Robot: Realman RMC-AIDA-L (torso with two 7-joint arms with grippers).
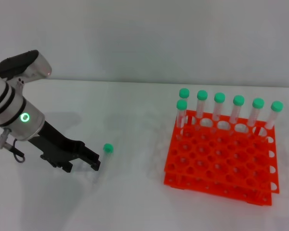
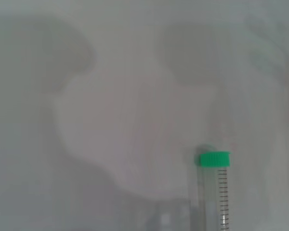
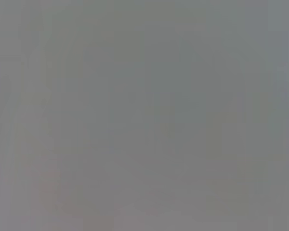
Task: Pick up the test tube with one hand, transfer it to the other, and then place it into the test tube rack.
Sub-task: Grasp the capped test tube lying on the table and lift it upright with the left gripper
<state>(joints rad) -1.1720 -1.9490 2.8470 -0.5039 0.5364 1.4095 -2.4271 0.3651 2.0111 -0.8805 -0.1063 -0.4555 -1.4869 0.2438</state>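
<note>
The test tube [image 1: 107,149] lies on the white table, its green cap clear to see and its transparent body faint against the surface. My left gripper [image 1: 82,166], black on a silver-white arm with a green light, sits low over the table just left of the tube, open with nothing between its fingers. The tube's cap is beside the fingertip nearer the rack. In the left wrist view the test tube [image 2: 214,185] shows with its graduation marks; no fingers appear there. The orange-red test tube rack [image 1: 216,166] stands at the right. My right gripper is out of view.
Several green-capped tubes [image 1: 219,108] stand upright in the rack's back row. The white table [image 1: 135,192] lies bare between the tube and the rack. The right wrist view is plain grey.
</note>
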